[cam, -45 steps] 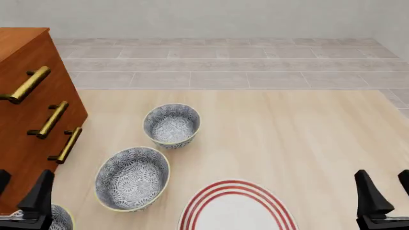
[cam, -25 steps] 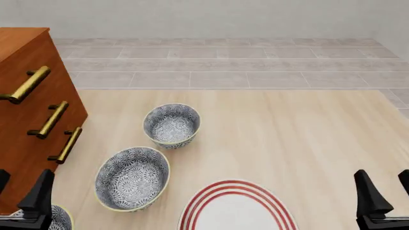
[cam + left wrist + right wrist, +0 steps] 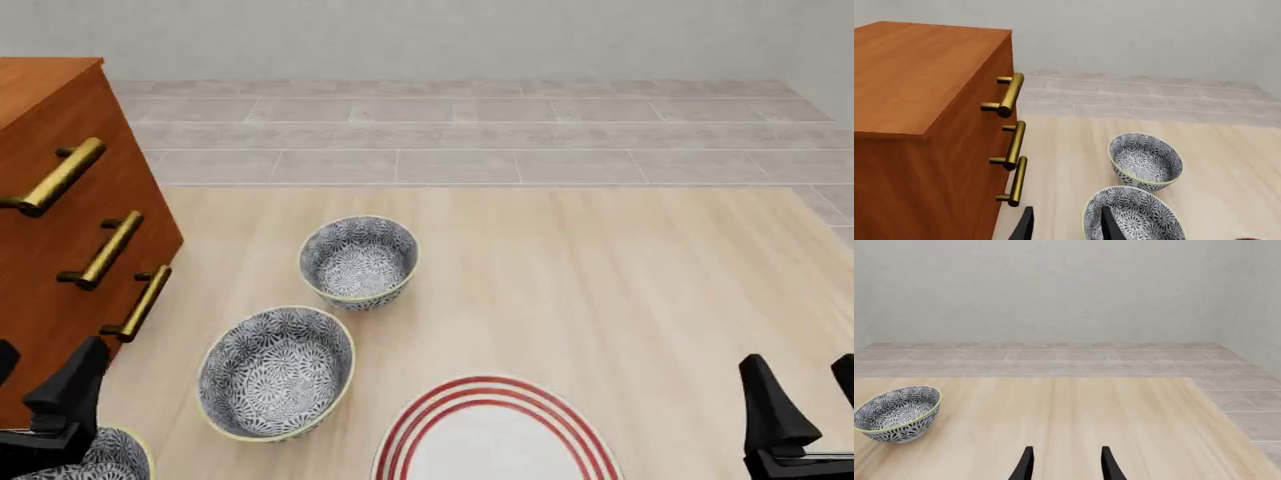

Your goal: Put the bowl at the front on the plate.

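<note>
Three alike grey-and-white floral bowls stand in a diagonal row. The bowl at the front [image 3: 104, 458] shows only partly at the bottom left edge, right under my left gripper [image 3: 47, 355], which is open and not touching it. The middle bowl [image 3: 276, 372] [image 3: 1134, 217] and the far bowl [image 3: 358, 262] [image 3: 1145, 160] [image 3: 897, 412] lie beyond. The white plate [image 3: 497, 440] with red rings lies at the bottom centre, cut by the frame edge. My right gripper [image 3: 798, 365] is open at the bottom right, right of the plate. Both pairs of wrist-view fingers [image 3: 1111, 227] [image 3: 1107, 465] stand apart with nothing between them.
A wooden dresser [image 3: 54, 200] [image 3: 921, 115] with brass handles [image 3: 114, 250] stands along the left, close to the front and middle bowls. Pale wooden tabletop [image 3: 627, 280] stretches right of the bowls. A tiled floor and a plain wall lie beyond.
</note>
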`<action>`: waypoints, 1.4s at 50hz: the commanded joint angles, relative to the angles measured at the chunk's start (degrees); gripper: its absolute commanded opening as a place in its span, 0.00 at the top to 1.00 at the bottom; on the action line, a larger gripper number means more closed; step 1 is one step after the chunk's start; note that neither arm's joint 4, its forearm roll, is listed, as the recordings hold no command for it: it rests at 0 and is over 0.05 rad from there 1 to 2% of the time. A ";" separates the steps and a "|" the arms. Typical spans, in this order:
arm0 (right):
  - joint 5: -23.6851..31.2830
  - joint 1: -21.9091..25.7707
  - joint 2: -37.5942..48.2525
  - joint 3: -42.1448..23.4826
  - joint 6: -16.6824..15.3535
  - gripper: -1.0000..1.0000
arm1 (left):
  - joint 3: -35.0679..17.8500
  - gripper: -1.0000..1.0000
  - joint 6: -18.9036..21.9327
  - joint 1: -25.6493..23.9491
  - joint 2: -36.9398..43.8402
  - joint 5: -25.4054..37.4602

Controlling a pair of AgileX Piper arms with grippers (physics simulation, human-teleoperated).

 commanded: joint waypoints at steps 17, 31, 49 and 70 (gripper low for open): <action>-0.03 0.00 0.02 -0.02 -0.01 0.00 | -30.09 0.00 -10.30 -3.57 6.76 46.88; -0.03 0.01 0.02 -0.02 0.00 0.00 | -35.22 0.00 -11.61 -4.73 8.64 57.41; -0.03 -0.01 0.02 -0.02 -0.01 0.00 | -33.12 0.00 -18.21 -5.65 13.60 58.15; -0.03 -0.01 0.02 -0.02 0.00 0.00 | -26.66 0.00 -19.90 -5.00 11.29 57.41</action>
